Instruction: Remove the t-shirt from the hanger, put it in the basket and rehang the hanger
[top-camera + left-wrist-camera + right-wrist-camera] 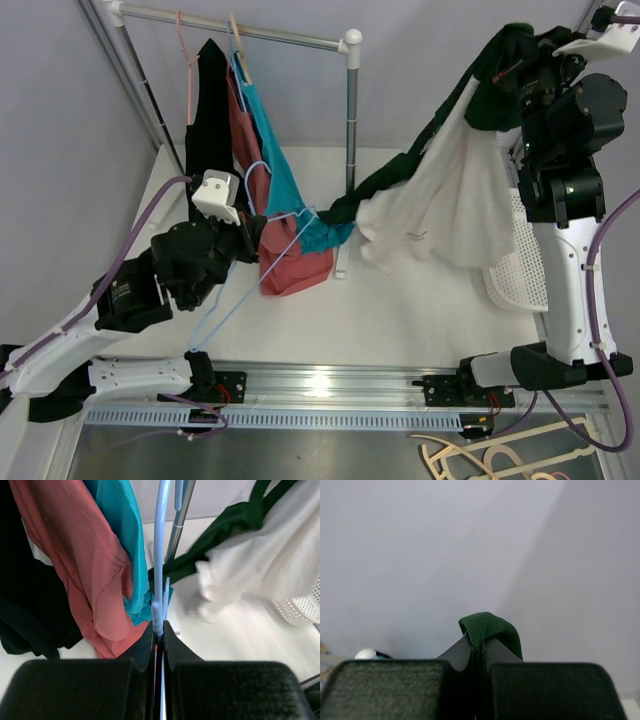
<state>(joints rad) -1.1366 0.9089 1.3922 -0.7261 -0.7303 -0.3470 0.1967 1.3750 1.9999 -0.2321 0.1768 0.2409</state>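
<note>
My left gripper [255,235] is shut on a light blue hanger [235,300]; in the left wrist view the hanger's wire [160,555] runs up out of the closed jaws [158,627]. A dark green t-shirt [400,170] with a white part [450,200] hanging below it stretches from the hanger's far end up to the right. My right gripper [505,65] is raised high and shut on a fold of the green fabric [487,627]. The shirt also shows in the left wrist view [220,530], taut across the top right.
A clothes rack with a grey upright pole [352,110] stands at the back, carrying a black shirt [208,110], a salmon shirt [285,265] and a teal shirt [280,170] beside the left gripper. A white perforated basket [520,260] sits at the right. Loose hangers [480,460] lie below the front rail.
</note>
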